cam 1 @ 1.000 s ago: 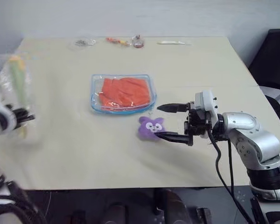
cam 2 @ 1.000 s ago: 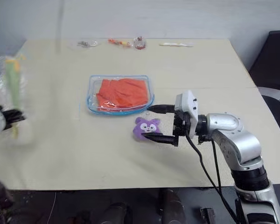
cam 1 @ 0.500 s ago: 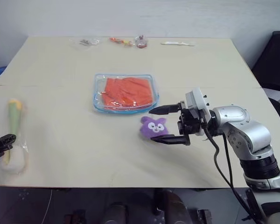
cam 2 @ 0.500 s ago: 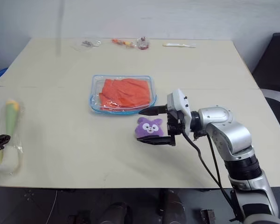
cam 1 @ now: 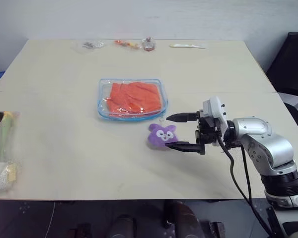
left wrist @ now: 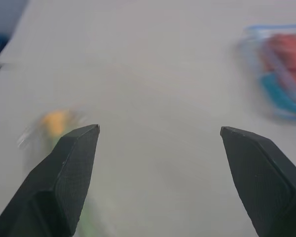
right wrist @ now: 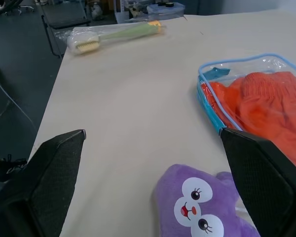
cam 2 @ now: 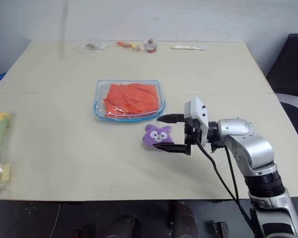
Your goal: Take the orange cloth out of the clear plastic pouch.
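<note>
The surface looks matt and smooth, pale beige. The clear plastic pouch is glossy see-through plastic with light blue trim, and the orange cloth inside is soft, creased fabric. Purple bunny is fuzzy plush. Right hand has matt black fingers on a shiny silvery arm

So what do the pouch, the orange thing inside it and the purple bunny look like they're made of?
The clear plastic pouch: see-through glossy plastic film with light blue trim, judging by its sheen. The orange cloth: soft matte fabric, seemingly knitted or ribbed, lying in folds. The purple plush bunny: fuzzy plush fabric with a stitched or printed face.
</note>
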{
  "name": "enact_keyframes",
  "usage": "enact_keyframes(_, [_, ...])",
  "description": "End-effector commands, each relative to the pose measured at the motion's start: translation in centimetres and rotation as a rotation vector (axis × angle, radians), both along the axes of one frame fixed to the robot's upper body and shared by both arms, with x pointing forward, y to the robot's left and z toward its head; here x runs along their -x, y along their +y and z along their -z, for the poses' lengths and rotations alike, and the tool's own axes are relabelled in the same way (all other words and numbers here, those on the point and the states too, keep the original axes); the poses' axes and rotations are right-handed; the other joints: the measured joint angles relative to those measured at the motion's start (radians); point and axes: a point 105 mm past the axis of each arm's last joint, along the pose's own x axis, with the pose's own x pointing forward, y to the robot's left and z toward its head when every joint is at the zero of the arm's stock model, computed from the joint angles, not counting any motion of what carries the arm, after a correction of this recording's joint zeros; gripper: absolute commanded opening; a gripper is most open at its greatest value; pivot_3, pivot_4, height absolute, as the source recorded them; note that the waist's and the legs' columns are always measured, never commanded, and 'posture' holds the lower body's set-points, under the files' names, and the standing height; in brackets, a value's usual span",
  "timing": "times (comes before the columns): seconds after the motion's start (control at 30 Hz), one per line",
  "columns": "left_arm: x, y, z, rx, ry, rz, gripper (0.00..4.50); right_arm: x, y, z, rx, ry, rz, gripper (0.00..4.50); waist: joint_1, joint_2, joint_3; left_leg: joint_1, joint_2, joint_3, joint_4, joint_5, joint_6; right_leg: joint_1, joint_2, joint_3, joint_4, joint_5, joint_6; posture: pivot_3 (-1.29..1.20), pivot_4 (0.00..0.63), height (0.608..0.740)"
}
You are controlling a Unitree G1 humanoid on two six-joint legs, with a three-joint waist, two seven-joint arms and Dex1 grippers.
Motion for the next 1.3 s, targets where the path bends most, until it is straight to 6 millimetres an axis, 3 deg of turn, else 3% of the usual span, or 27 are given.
enact_keyframes(0.03, [-2.0,-3.5,-0.1,-0.261,-0.006,0.185,4.16,0.4,-0.4,-1.2,-0.013,-0.071,0.024,4.50,0.001,0.001,0.000,0.000,0.000,0.000,0.000,0.000,0.000,0.000,0.000,0.000,0.001,0.000,0.000,0.00,0.150,0.740])
enact_keyframes(0.27, [-6.8,-8.5,6.3,-0.808,0.052,0.573,4.16,0.5,-0.6,-0.8,-0.006,-0.084,0.067,4.50,0.001,0.002,0.001,0.001,0.000,0.004,-0.001,0.000,0.000,-0.001,0.003,-0.001,0.001,0.000,-0.001,0.00,0.150,0.740])
enact_keyframes(0.43, [-11.1,-10.4,7.0,-0.909,-0.062,0.646,4.16,0.6,-0.7,-0.7,-0.009,-0.084,0.101,4.50,0.005,0.001,0.001,-0.001,0.000,0.006,0.001,-0.001,0.002,-0.001,0.004,-0.001,0.002,0.001,-0.001,0.00,0.150,0.740])
enact_keyframes(0.6, [-14.0,-10.9,8.3,-1.001,-0.122,0.663,4.16,0.7,-1.1,-0.6,-0.011,-0.091,0.143,4.50,0.002,0.001,0.001,-0.001,0.000,0.010,0.001,-0.002,0.004,0.000,0.004,-0.001,0.002,0.001,-0.001,0.00,0.150,0.740])
enact_keyframes(0.9, [-16.4,-10.6,9.0,-1.037,-0.149,0.629,4.16,0.6,-1.2,-0.7,-0.021,-0.105,0.189,4.50,0.004,0.001,0.001,0.000,0.000,0.009,0.003,-0.002,0.006,-0.001,0.003,-0.001,0.002,0.002,0.000,0.00,0.150,0.740])
enact_keyframes(1.0, [-16.6,-10.7,9.4,-1.029,-0.151,0.634,3.59,0.6,-1.1,-0.7,-0.023,-0.107,0.197,4.50,0.006,0.001,0.001,0.001,0.000,0.009,0.004,-0.003,0.007,0.000,0.003,-0.001,0.002,0.002,0.001,0.00,0.150,0.740])
enact_keyframes(1.3, [-15.8,-11.0,10.4,-0.990,-0.154,0.674,0.74,0.3,-1.2,-0.7,-0.023,-0.103,0.200,4.50,0.004,0.001,0.001,0.001,-0.001,0.009,0.004,-0.003,0.008,0.000,0.002,-0.001,0.002,0.003,0.001,0.00,0.150,0.740])
